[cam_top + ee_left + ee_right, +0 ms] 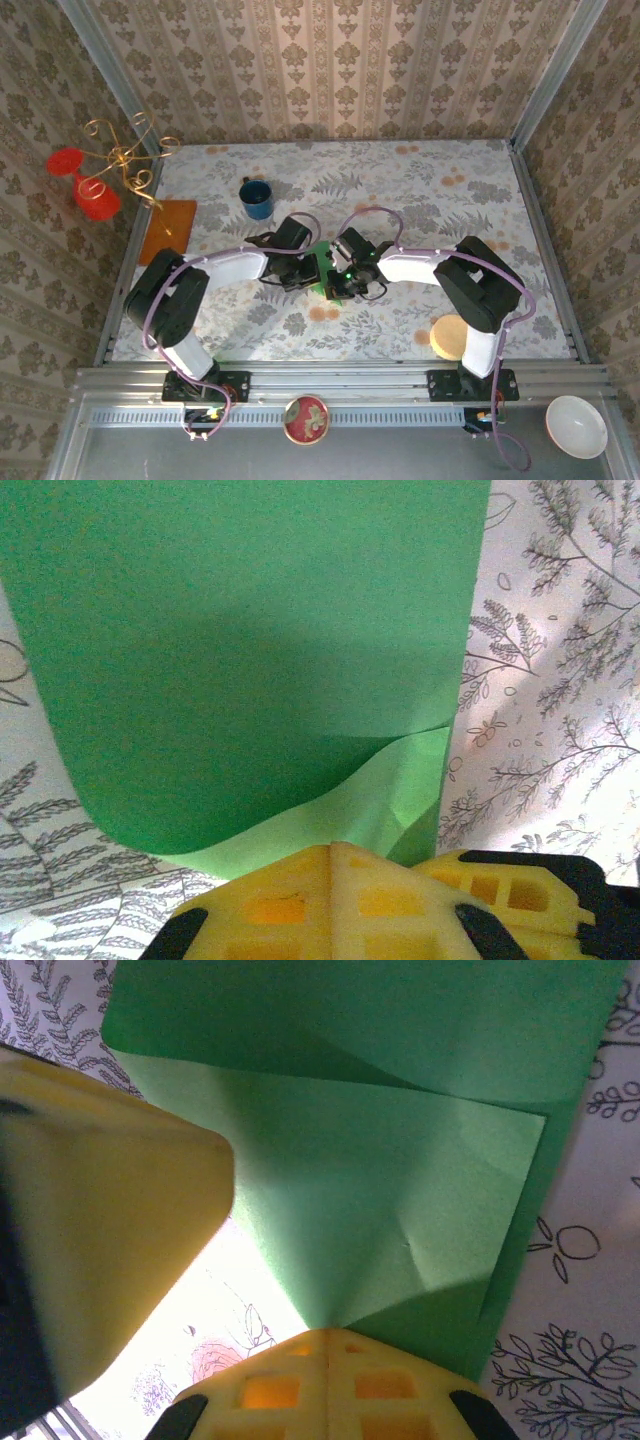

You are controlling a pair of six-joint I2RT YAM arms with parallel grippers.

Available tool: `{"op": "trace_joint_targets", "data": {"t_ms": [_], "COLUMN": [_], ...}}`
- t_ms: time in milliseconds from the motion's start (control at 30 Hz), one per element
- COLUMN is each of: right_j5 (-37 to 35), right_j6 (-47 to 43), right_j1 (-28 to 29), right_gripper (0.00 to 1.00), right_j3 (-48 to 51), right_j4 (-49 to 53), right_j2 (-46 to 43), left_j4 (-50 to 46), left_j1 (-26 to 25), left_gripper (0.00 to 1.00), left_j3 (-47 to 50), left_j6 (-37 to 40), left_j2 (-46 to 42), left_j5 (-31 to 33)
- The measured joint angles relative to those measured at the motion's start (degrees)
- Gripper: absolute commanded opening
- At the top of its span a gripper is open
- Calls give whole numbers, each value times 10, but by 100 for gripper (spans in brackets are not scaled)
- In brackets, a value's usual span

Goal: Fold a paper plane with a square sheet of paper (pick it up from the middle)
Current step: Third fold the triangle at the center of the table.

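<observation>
square sheet of paper [250, 630]: curled over | left gripper [332, 850] jaws: shut just above it

Bystanders noted around the floral tablecloth [430, 185]

A blue mug [257, 199] is seen upright on the far left part of the cloth. To its left an orange-brown square sheet [170, 228] is laid flat at the cloth's left edge, well apart from the mug. A gold wire stand [122, 153] is spotted over that corner, with two red pieces [84, 184] hung from its left side. A round tan disc [450, 337] is set near the cloth's near right corner. Below the metal rail [340, 378], a red-rimmed bowl [306, 419] is placed centrally and a white bowl [576, 427] at the right. Patterned wallpaper [330, 60] is seen behind and at both sides.
</observation>
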State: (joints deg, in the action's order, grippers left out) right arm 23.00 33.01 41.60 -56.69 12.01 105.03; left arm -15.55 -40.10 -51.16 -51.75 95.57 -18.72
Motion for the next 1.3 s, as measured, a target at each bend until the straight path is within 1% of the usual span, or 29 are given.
{"op": "trace_joint_targets", "data": {"t_ms": [200,400,633,800,867,1000,1133,1200,1300], "right_j5": [0,1,4,5,5,7,9,12,16], "right_j6": [0,2,3,9,13,17,19,22,31], "right_j1": [-1,-1,-2,-2,-2,-2,-4,-5,-5], "right_gripper": [0,0,0,0,0,0,0,0,0], "right_j3": [0,-3,5,9,10,10,10,12,13], "right_j4": [0,5,0,-17,-21,-22,-22,-24,-27], "right_j2": [0,3,3,3,3,3,3,3,3], "left_j4": [7,16,43,78,85,86,70,66,66], "left_j1": [2,22,66,109,126,165,179,164,115], "left_gripper": [7,7,7,7,7,7,8,8,8], "left_j3": [0,8,36,88,103,121,125,125,122], "left_j6": [6,27,78,99,106,121,127,126,121], "left_j2": [26,26,21,-7,-19,-42,-82,-115,-159], "left_j5": [-10,-28,-83,-115,-118,-104,-57,-37,-10]}}
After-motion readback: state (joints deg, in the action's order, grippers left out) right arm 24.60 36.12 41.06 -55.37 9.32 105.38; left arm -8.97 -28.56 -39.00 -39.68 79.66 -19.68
